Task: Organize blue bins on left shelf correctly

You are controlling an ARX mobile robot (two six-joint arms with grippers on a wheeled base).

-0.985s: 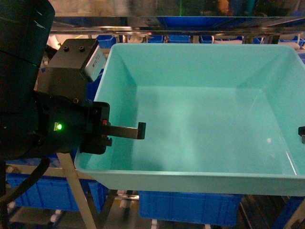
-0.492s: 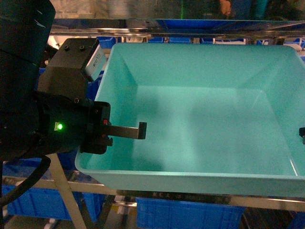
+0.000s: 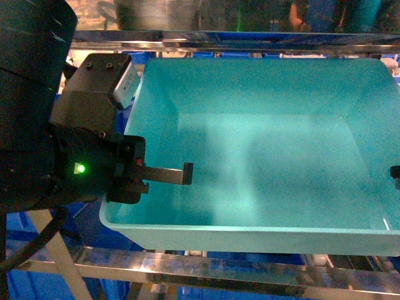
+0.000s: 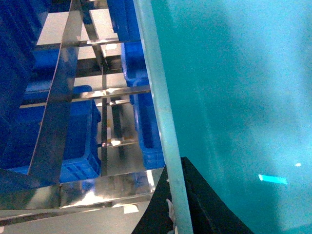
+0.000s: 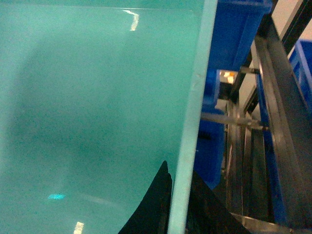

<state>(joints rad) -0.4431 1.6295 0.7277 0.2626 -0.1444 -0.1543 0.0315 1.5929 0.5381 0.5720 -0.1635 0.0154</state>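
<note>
Turquoise bin [image 3: 262, 150] held up between 2 end effectors, 1 on each side wall, open side up and nothing visible inside. Left end effector [image 3: 159, 178] clamped over the bin's left rim: 1 dark finger [image 3: 169, 174] reaching inside the tub, the other outside the wall, as seen in the left wrist view where black fingers [image 4: 195, 204] straddle the pale rim [image 4: 161, 112]. Right end effector [image 3: 395, 175] barely visible at the right edge of the head view; in the right wrist view its dark fingers [image 5: 156, 204] sit on both sides of the bin's right rim [image 5: 192, 112], gripping it too. Bin [image 5: 92, 107] tilted slightly, its far wall close under a shiny steel rail of the left shelf [image 3: 219, 39]. Another steel rail [image 3: 206, 270] just below the bin's near wall; cannot tell whether the tub touches it. Royal-blue crates [image 4: 78, 131] on the shelf levels beyond and below the left end effector, among angled steel struts [image 4: 56, 117]. More blue crates [image 5: 229, 44] and steel frame members [image 5: 273, 112] just outside the right end effector.
</note>
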